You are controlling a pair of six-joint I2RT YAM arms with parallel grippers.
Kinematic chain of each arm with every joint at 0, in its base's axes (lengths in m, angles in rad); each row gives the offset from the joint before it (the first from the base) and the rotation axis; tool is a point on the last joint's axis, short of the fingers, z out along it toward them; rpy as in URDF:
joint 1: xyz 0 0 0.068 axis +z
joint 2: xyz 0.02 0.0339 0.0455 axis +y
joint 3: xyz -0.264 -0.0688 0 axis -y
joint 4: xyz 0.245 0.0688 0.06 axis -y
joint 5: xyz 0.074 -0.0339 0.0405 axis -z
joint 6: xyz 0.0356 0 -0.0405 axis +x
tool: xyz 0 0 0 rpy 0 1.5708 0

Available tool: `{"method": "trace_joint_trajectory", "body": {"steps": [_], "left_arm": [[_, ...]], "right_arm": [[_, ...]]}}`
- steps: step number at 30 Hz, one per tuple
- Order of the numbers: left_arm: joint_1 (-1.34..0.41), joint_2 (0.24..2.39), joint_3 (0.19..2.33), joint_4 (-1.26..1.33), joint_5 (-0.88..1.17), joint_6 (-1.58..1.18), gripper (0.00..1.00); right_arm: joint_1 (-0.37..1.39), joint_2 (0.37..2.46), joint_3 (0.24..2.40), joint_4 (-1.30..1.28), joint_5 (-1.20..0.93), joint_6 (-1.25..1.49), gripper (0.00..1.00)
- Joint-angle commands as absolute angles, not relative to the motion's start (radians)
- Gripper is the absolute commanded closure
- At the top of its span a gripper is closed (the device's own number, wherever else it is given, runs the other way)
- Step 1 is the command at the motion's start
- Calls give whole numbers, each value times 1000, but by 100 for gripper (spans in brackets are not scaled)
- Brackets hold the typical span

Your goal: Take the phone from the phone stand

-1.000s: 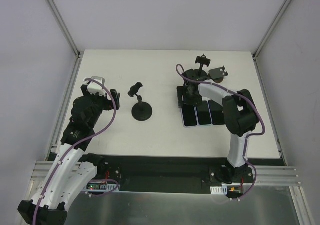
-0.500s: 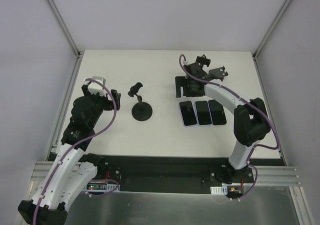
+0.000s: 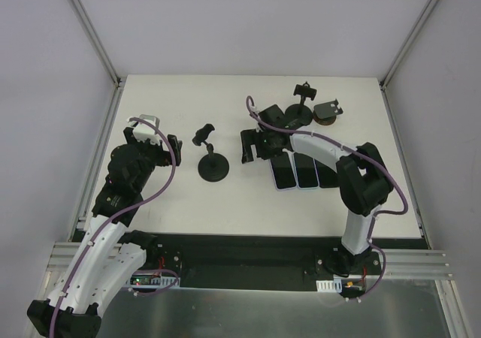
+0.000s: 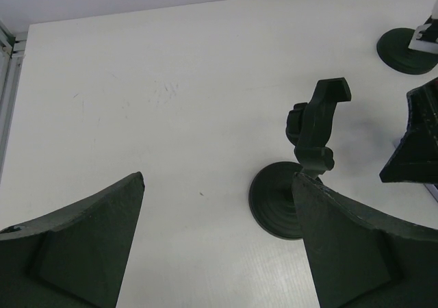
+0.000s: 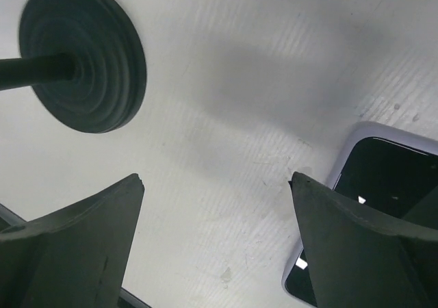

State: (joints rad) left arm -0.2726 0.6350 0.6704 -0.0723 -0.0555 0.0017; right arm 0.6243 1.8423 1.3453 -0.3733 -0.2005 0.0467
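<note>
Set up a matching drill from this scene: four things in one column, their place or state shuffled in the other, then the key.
Column one
1. phones
2. middle stand
3. left tool
4. right tool

Column two
A. open, just left of the phones
B. upright, holding nothing
C. open, near the left edge of the table
D. flat, side by side in a row

Pairs: 1-D, 2-B, 3-C, 4-A

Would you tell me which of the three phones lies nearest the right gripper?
The leftmost phone: the right gripper is just off its far left corner; the middle phone and rightmost phone lie farther away.
</note>
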Motion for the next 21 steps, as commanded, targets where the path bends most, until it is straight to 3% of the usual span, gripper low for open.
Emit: {"method": "trace_joint_trajectory", "body": {"steps": [1,15,21], "left_arm": [[-261,632,678,-69,-32,11,12],[-261,634,680,-74,-28,12,12],[-261,637,678,-72,-26,12,12]], "right_arm": [[618,1914,1371,-373,-215,60,9],[557,1899,1338,-425,-41,43,8],[561,1792,1302,-281,-225,-17,7]]}}
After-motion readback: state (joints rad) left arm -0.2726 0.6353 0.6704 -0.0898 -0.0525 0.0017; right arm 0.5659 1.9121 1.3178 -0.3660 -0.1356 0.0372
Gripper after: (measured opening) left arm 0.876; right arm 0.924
